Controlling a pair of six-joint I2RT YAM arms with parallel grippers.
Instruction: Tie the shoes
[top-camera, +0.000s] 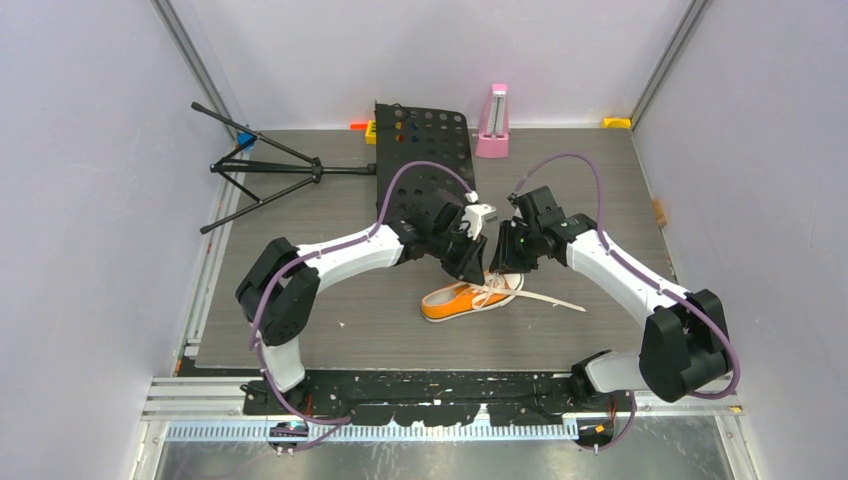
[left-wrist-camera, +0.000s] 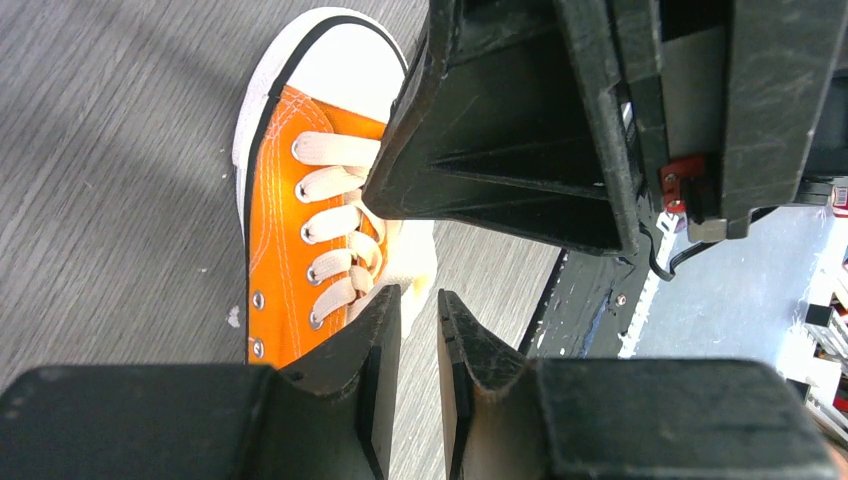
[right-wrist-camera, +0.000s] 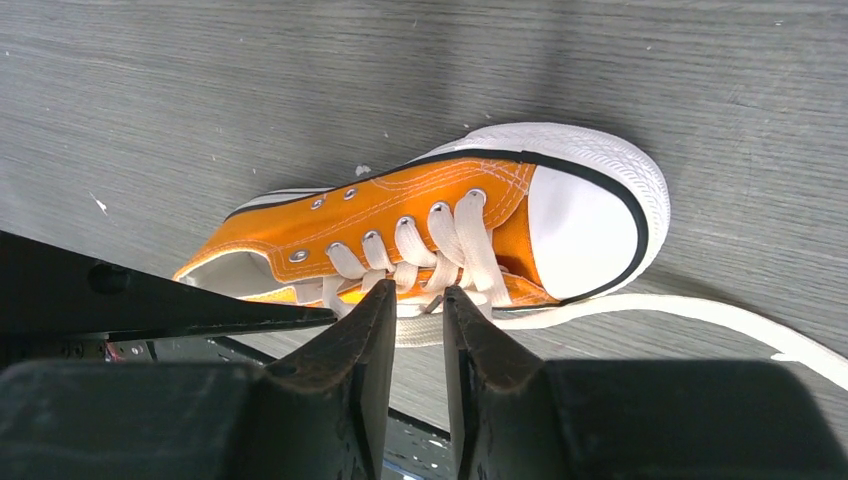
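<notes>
Orange canvas sneaker (top-camera: 455, 300), soft and probably light, smooth white rubber toe cap (right-wrist-camera: 585, 235), upright on the grey wood-grain table (top-camera: 400, 342) under the grippers. Likely to slide when tugged; better to take the flat, limp white laces (right-wrist-camera: 700, 312). Nearly closed at the lacing, left gripper (left-wrist-camera: 420, 300) and right gripper (right-wrist-camera: 418, 295) alike; neither is pinching a lace.

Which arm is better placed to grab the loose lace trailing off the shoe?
Right. The right arm's jaws hang right over the loose lace beside the shoe, and it trails off toward that arm's side. The left arm's jaws sit over the shoe's upper eyelets, close to it too.
</notes>
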